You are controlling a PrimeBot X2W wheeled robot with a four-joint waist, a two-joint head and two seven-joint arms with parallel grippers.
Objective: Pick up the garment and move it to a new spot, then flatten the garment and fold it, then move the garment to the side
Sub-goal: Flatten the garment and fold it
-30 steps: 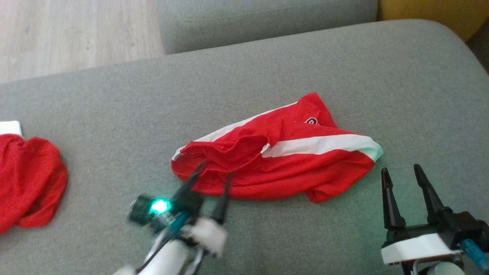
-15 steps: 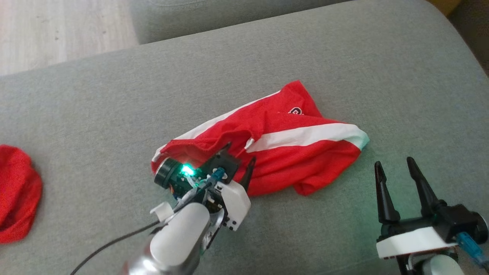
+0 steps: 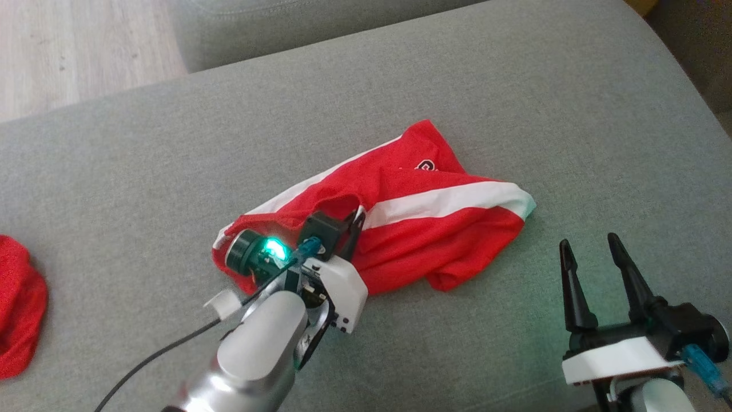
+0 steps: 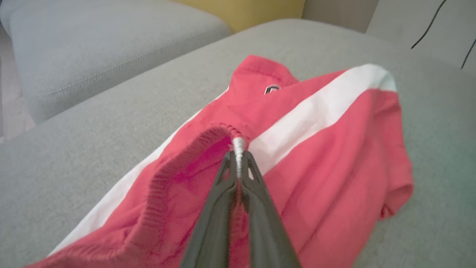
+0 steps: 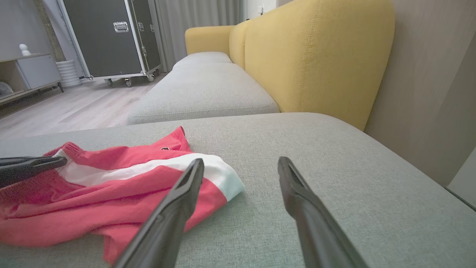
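Left gripper: the jaws are seen pressed together. The elastic waistband of the garment is pinched between the tips, right where the white stripe meets the hem. The pinch is given plainly in the left wrist view. In the head view it is partly masked by the wrist housing, and one dark finger is made out against red cloth. A green light is noted on that wrist. Whether the pinched edge is raised off the cushion cannot be told.

Right gripper: the jaws are held wide apart, with nothing between them. It is placed at about 4 o'clock from the garment, clear of the cloth, over bare grey cushion.

Garment: red shorts, lying crumpled near the middle of the cushion. In the head view the stripe is seen running from 9 o'clock towards 3 o'clock. A small logo is noted near the 12 o'clock edge.

Right wrist view: the garment is seen at 9 o'clock of the open fingers, with the left gripper's dark tips caught at the far 9 o'clock edge on the waistband. Room detail is added here: a yellow backrest at 1 o'clock and a black wheeled case at 11 o'clock.

Head view: a second red cloth is recorded at the 9 o'clock edge, well apart from the garment, and wooden floor at 11 o'clock.
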